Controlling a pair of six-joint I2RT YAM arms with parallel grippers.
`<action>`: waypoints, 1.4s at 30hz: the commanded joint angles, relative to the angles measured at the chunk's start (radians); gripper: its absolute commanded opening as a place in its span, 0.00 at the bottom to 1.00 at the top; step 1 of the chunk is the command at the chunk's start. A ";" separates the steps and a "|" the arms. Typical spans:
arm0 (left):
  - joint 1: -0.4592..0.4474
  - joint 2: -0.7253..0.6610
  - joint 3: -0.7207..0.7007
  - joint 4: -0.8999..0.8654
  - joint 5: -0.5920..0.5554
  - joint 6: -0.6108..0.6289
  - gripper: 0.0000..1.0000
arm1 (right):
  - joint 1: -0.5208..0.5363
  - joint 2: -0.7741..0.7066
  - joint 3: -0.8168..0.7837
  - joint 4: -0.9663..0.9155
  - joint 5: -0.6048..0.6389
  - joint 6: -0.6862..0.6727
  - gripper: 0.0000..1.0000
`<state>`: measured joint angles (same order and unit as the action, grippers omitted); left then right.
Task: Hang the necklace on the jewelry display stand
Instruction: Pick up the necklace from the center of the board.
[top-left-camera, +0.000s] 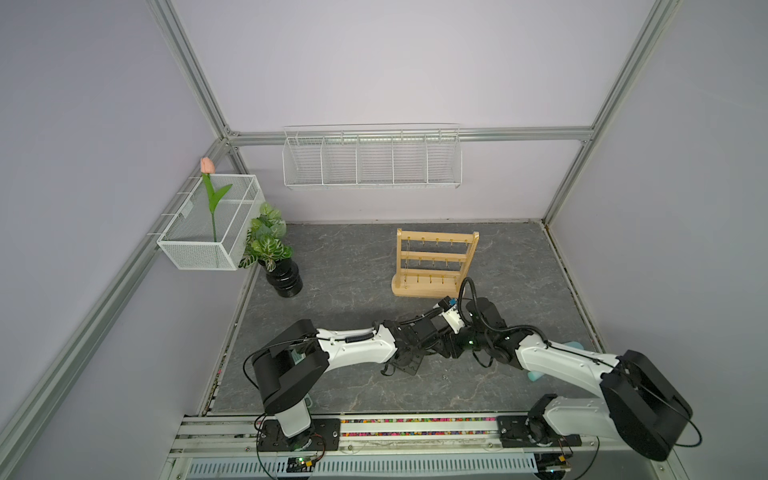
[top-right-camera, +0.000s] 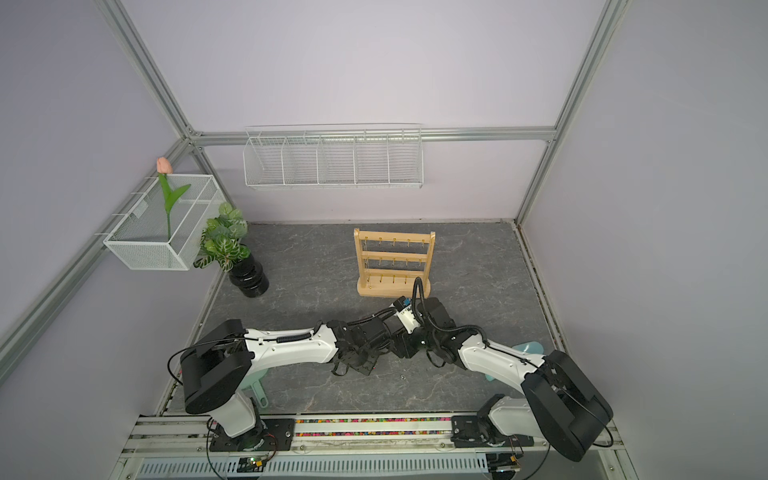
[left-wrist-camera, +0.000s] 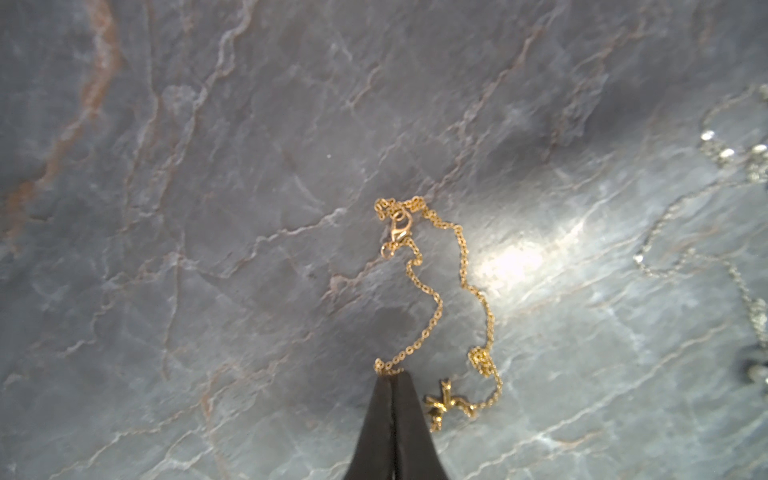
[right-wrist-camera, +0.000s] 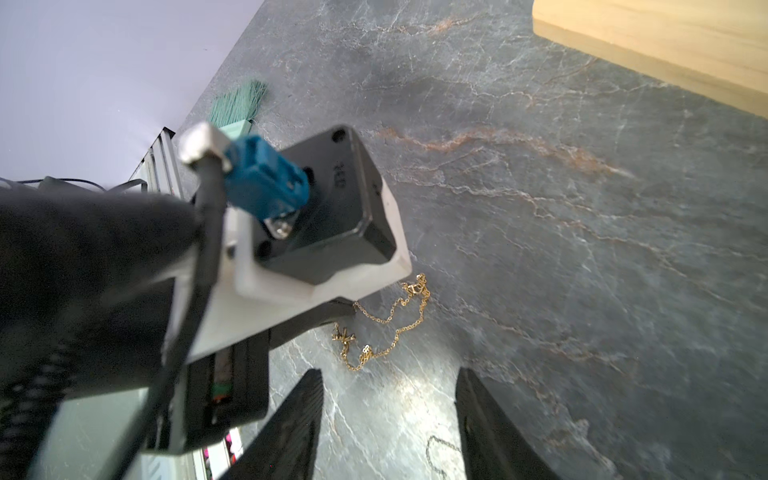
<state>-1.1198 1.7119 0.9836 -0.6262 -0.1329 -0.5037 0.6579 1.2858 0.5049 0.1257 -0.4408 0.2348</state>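
Observation:
A thin gold necklace (left-wrist-camera: 400, 227) with a small pendant (left-wrist-camera: 446, 401) lies loosely curled on the grey stone tabletop. In the left wrist view my left gripper (left-wrist-camera: 392, 374) is shut, its two tips pressed together on one end of the chain's loop. My right gripper (right-wrist-camera: 390, 371) hovers open just short of the necklace (right-wrist-camera: 399, 328), nothing between its fingers. The jewelry display stand (top-left-camera: 434, 266) (top-right-camera: 392, 266), light wood with gold hooks, stands upright just behind both wrists. In both top views the wrists hide the necklace and jaws.
A silver chain (left-wrist-camera: 727, 153) lies beside the gold one. A potted plant (top-left-camera: 270, 245) stands at the back left under a mesh basket (top-left-camera: 212, 224). A wire basket rack (top-left-camera: 372, 162) hangs on the back wall. A teal dustpan (top-left-camera: 575, 347) sits under my right arm.

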 joint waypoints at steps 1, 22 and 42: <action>0.018 0.053 -0.056 -0.059 0.036 -0.004 0.00 | -0.007 -0.025 0.006 -0.021 0.002 -0.013 0.54; 0.055 -0.227 -0.018 -0.025 0.035 -0.054 0.00 | 0.033 0.043 -0.011 0.053 -0.015 -0.059 0.53; 0.061 -0.342 0.049 -0.095 0.026 -0.048 0.00 | 0.148 0.316 -0.130 0.835 -0.032 -0.182 0.66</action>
<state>-1.0649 1.3930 0.9962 -0.6998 -0.0971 -0.5446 0.7979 1.5772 0.3897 0.7902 -0.4686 0.0944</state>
